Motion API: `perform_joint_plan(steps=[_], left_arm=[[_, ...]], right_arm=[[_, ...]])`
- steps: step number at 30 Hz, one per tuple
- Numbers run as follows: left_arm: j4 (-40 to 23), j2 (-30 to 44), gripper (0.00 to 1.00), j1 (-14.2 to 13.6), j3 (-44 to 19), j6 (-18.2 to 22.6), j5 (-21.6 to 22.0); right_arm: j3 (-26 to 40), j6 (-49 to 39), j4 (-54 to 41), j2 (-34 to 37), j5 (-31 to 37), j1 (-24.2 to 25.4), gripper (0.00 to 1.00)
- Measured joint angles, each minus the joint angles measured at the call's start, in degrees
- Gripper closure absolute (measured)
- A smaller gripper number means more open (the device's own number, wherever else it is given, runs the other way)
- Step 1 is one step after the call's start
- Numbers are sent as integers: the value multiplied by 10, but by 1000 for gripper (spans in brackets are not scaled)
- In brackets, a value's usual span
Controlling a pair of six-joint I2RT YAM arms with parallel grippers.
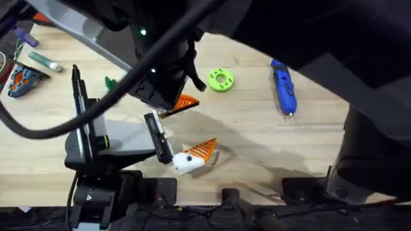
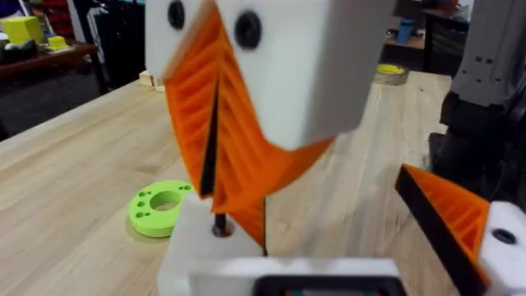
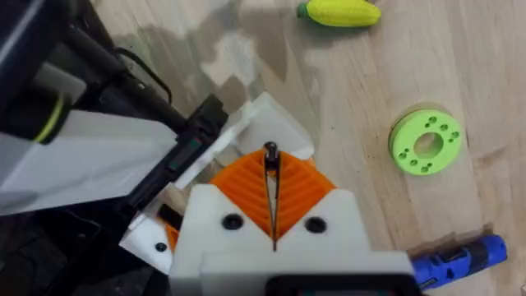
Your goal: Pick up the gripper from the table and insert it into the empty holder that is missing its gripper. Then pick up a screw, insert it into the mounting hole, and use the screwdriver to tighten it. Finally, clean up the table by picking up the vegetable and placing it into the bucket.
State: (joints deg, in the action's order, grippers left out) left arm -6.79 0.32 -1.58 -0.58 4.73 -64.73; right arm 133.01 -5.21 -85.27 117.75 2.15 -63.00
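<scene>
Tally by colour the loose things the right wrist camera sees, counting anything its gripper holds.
Yellow: 1, the vegetable
Green: 1, the disc
Blue: 1, the screwdriver
Black: 1, the screw in the right gripper
Total: 4

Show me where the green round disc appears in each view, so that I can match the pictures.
Overhead: the green disc lies on the table, upper middle, left of the blue screwdriver.
Left wrist: the disc lies flat on the wood, beside the orange pads.
Right wrist: the disc lies between the yellow vegetable and the screwdriver.
Shared landmark: the screwdriver, in the overhead and right wrist views.
</scene>
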Motion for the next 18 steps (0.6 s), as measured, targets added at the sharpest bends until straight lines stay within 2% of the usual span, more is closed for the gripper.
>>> perform_joint_plan(steps=[18], left_arm=[[0,0,13,0,0,0,0]], right_arm=[[-1,0,0,8,2,-5,995]])
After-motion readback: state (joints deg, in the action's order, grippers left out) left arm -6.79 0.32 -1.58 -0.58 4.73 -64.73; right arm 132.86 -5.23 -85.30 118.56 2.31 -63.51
